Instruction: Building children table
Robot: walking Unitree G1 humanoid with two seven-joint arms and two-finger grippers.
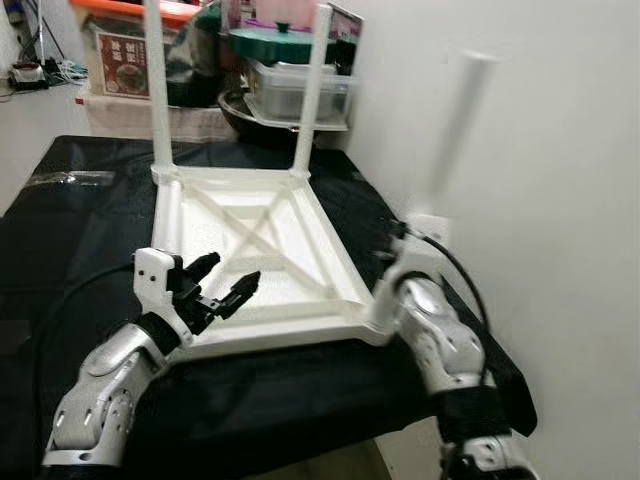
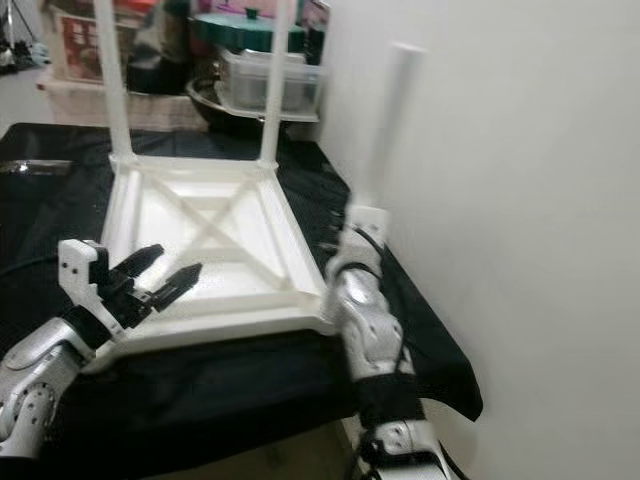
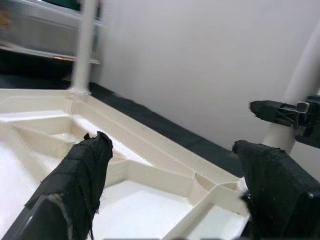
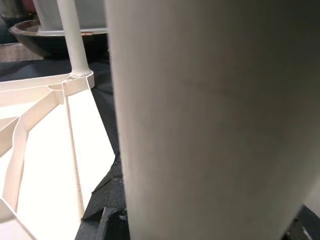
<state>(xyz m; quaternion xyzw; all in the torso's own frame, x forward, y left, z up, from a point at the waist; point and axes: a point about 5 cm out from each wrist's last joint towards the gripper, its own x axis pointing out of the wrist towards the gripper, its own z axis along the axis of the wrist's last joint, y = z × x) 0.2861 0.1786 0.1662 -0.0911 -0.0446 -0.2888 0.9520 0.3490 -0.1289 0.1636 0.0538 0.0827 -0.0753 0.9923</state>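
Note:
The white table top [image 1: 290, 235] lies upside down on a black cloth, its ribbed underside up. Two white legs [image 1: 158, 90] [image 1: 312, 90] stand upright in its far corners. A third white leg [image 1: 455, 130], blurred, stands tilted by the near right corner, close to the wall. My right gripper [image 1: 402, 243] is shut on its lower part; in the right wrist view this leg [image 4: 210, 120] spans most of the picture. Whether it sits in the corner socket is hidden. My left gripper [image 1: 232, 270] hovers open over the near left part of the frame [image 3: 150, 175], holding nothing.
The black cloth [image 1: 80, 230] covers a table that ends just before me. A white wall [image 1: 540, 200] runs close along the right side. Behind the table stand plastic containers [image 1: 295, 90], a dark bowl and a box [image 1: 125, 60].

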